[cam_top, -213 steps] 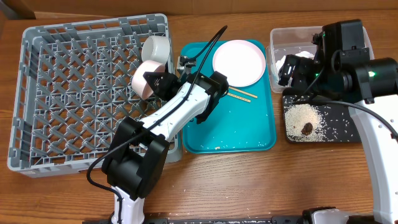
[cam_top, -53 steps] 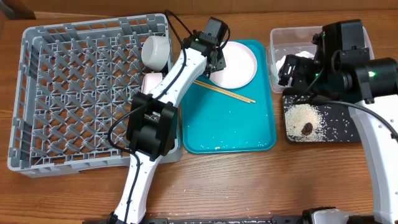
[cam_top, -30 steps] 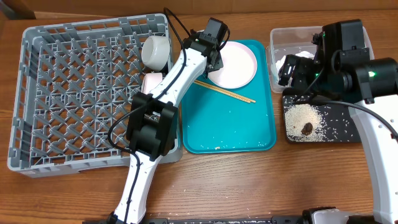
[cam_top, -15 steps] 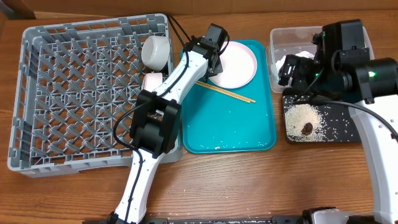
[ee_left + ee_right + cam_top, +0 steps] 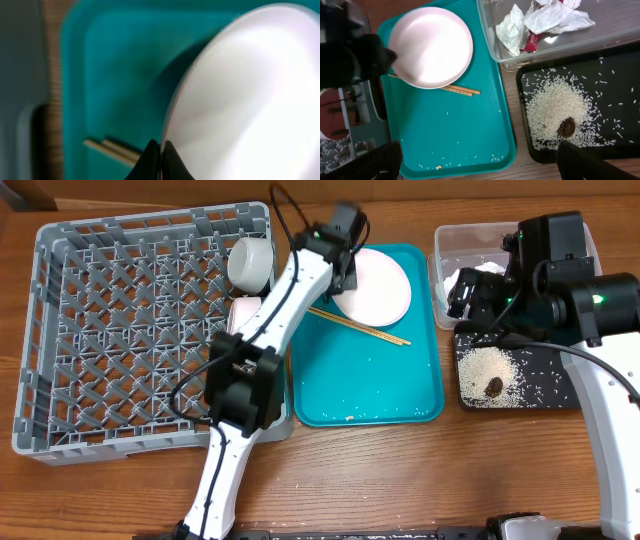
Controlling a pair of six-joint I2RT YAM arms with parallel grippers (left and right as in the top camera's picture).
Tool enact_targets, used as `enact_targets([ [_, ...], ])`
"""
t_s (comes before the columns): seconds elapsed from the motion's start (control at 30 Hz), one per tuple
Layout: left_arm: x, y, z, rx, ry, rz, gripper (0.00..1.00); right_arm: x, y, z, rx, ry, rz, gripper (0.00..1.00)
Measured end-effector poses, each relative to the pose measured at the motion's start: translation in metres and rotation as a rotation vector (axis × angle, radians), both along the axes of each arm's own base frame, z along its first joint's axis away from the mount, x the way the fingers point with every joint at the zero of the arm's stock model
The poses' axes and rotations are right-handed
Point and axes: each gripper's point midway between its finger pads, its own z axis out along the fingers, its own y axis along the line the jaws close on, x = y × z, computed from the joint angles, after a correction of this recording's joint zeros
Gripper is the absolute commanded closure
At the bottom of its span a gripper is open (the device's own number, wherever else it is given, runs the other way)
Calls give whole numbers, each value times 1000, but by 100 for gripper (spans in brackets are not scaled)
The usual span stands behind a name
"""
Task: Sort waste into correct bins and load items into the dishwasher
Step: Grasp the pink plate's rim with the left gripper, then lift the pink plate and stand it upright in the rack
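Gripping the pale pink plate point(image 5: 382, 285) at its 9 o'clock rim, the left gripper point(image 5: 160, 154) has its jaws pinched nearly together on the edge. The plate is held over the top middle of the teal tray point(image 5: 365, 385). Blur smears that wrist view. The plate hides one end of the chopsticks point(image 5: 375, 330). The right gripper point(image 5: 481, 161) hangs spread wide, empty, its tips in view at the lower left and right.
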Motion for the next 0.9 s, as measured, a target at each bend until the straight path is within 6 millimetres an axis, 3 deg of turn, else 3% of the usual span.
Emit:
enact_targets([
  [0.1, -1, 4, 63, -3, -73, -64, 96, 0, 0, 0, 0, -1, 1, 0],
  [0.2, -9, 21, 140, 12, -186, -111, 96, 0, 0, 0, 0, 0, 1, 0],
  [0.3, -26, 59, 210, 92, -303, -98, 96, 0, 0, 0, 0, 0, 1, 0],
  [0.4, -38, 109, 254, 236, -380, -26, 96, 0, 0, 0, 0, 0, 0, 0],
  [0.5, -41, 159, 270, 423, -397, 78, 96, 0, 0, 0, 0, 0, 1, 0],
  [0.67, -34, 224, 265, 714, -346, 232, 96, 0, 0, 0, 0, 0, 1, 0],
  [0.9, -23, 276, 236, 872, -235, 328, 96, 0, 0, 0, 0, 0, 0, 0],
])
